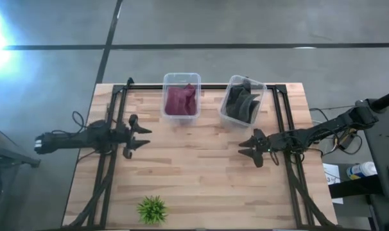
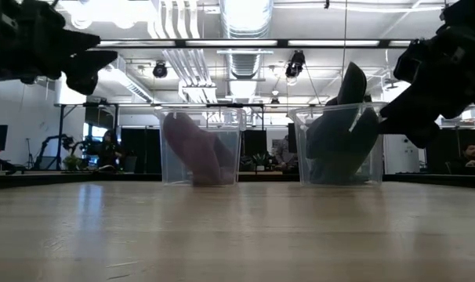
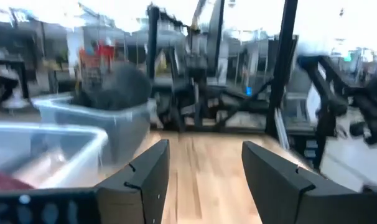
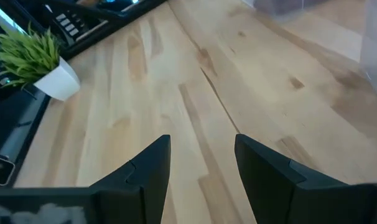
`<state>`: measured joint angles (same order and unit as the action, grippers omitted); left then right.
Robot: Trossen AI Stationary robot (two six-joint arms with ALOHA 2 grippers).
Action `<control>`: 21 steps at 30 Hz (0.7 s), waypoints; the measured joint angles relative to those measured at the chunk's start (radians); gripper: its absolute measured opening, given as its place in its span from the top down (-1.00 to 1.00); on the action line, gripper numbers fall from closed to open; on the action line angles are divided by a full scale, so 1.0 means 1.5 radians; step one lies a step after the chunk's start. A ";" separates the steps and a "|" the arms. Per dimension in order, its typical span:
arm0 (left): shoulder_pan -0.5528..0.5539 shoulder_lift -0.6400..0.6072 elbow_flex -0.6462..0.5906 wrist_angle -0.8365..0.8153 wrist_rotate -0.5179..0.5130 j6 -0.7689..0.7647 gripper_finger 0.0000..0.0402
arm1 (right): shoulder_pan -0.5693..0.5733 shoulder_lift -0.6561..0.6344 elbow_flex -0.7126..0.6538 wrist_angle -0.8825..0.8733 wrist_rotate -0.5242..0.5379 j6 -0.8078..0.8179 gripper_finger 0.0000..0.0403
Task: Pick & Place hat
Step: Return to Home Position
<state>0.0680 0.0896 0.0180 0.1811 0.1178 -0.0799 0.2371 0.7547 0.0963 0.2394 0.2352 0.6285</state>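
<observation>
A maroon hat lies in the left clear bin at the table's far side; in the low view the maroon hat leans against the bin wall. A dark grey hat sits in the right clear bin, its top poking above the rim in the low view. My left gripper hovers open over the table's left part, near the maroon bin. My right gripper hovers open over the right part, nearer than the grey bin. Both are empty.
A small potted green plant stands near the table's near edge, left of centre; the right wrist view shows the plant too. Black frame rails run along both sides. Bare wood lies between the grippers.
</observation>
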 joint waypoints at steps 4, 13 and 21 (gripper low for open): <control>0.004 -0.038 -0.004 -0.041 -0.002 0.001 0.03 | 0.000 0.000 -0.005 0.000 0.000 0.000 0.13; 0.003 -0.060 -0.005 -0.106 -0.009 0.015 0.03 | 0.000 0.000 -0.011 0.001 0.001 0.000 0.13; 0.002 -0.056 -0.005 -0.106 -0.009 -0.086 0.03 | 0.000 0.000 -0.012 0.001 0.001 0.000 0.13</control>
<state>0.0704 0.0051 0.0105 0.0222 0.1050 -0.2088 0.2371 0.7547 0.0788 0.2408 0.2372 0.6284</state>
